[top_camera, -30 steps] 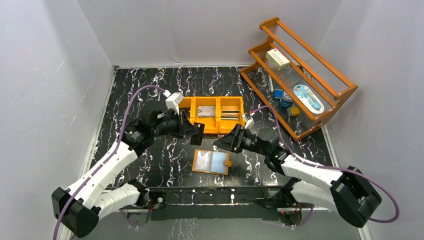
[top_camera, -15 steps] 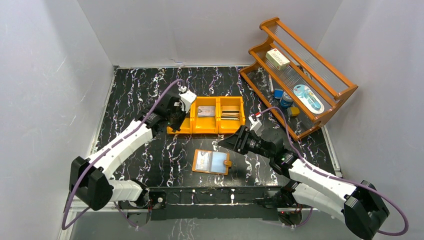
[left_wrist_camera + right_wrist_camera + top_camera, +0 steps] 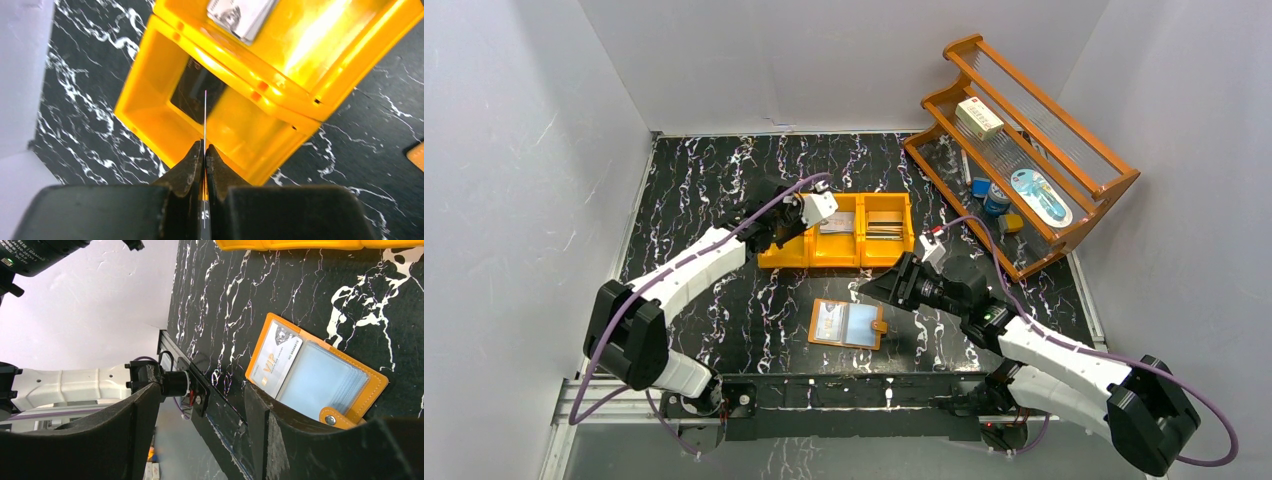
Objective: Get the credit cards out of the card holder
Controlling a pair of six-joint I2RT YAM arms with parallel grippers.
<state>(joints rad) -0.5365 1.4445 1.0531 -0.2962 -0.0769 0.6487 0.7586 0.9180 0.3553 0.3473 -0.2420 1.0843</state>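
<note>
Hanging edge-on from the clamped left pincer [image 3: 204, 150], a card [image 3: 205, 120] is aimed into the bin [image 3: 145, 70]; the right pincer [image 3: 202, 395] is spread, empty.

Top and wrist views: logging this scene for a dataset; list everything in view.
card holder: one, tan-orange, open, table's near centre
silver-grey card: one, in holder's sleeve
bin: one, orange, three compartments, mid-table
grey card: one, middle compartment
striped cards: count unclear, right compartment
dark card: one, left compartment
held card: one, edge-on, colour unclear, over left compartment
rack: one, brown wood, far right
white box: one, rack's top shelf
small items: several, mostly blue, lower shelves
table: one, black marbled
left gripper: shut on held card
right gripper: open, beside card holder
</note>
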